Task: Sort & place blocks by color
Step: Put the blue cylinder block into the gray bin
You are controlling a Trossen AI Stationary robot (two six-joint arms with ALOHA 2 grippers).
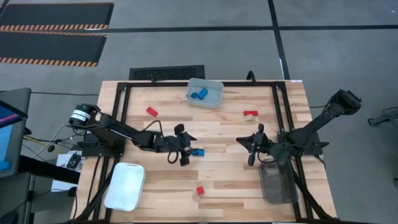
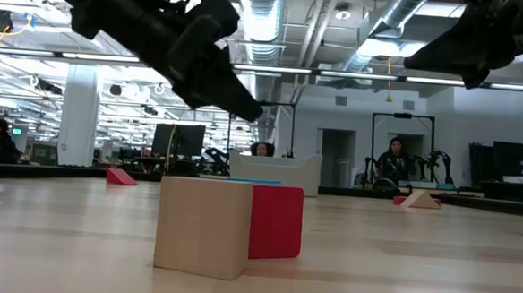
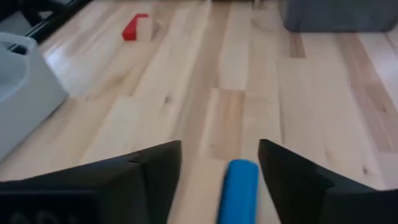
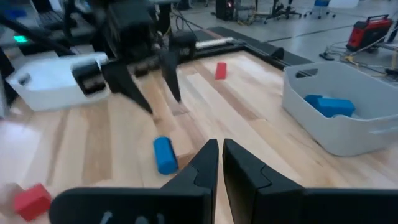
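Observation:
A blue cylinder block [image 1: 198, 151] lies on its side on the table mid-way. My left gripper [image 1: 188, 148] hovers over it, open, one finger on either side of the block [image 3: 238, 190] without touching it; the right wrist view shows this gripper [image 4: 163, 104] above the block [image 4: 165, 154]. My right gripper [image 1: 245, 144] waits shut [image 4: 217, 163] right of centre, above the table. A red-and-tan pair [image 1: 199, 191] sits near the near edge [image 2: 230, 226]. A red block [image 1: 152, 112] and a red-and-tan piece [image 1: 250, 114] lie farther back. Two blue blocks [image 1: 199, 94] rest in the clear bin.
The clear bin [image 1: 214, 99] stands at the far middle, a white bin [image 1: 124, 185] at the near left corner, and a dark grey bin [image 1: 277, 183] near right, under the right arm. A black frame edges the table. People sit in the room beyond [image 2: 393, 162].

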